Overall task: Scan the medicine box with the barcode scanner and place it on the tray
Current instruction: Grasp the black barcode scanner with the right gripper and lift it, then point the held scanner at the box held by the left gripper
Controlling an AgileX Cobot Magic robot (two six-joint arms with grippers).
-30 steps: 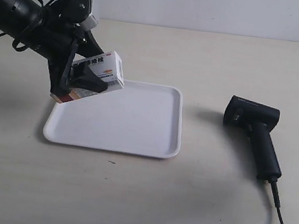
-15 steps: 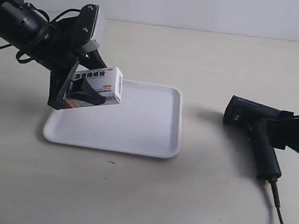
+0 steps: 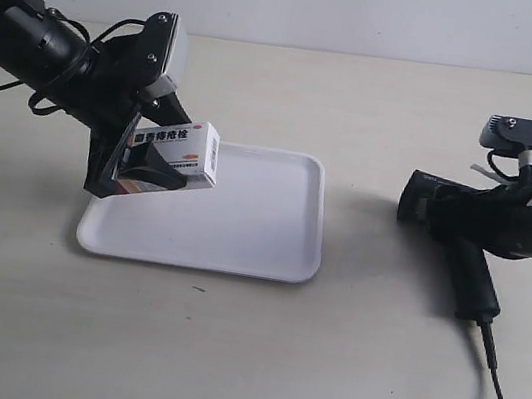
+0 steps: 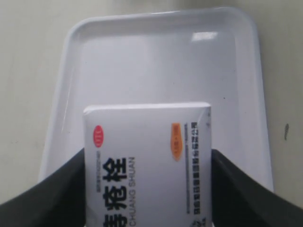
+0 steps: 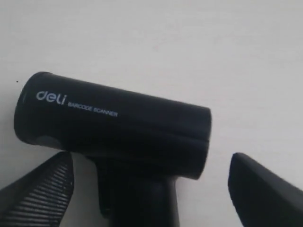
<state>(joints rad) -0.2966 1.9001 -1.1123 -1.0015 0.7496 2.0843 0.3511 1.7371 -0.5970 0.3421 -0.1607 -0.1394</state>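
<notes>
moved in over barcode scanner (image 3: 447, 238) since 1 s ago: right tool (image 5: 151, 189), open, fingers astride handle, no grip yet | left tool (image 4: 149, 189) clamped on medicine box (image 3: 175, 150), held above tray's (image 3: 268, 251) 9 o'clock edge | risk: off-centre close tips scanner lying on worktop (image 3: 241, 358) | tray: nothing in it

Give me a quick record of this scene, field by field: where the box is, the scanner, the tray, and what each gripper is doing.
medicine box: held tilted above the tray's edge, not on it
left gripper: jaws shut on the box's sides
tray: flat on the table, nothing lying on it
barcode scanner: lying on the table
right gripper: jaws open either side of the scanner's handle, not gripping
</notes>
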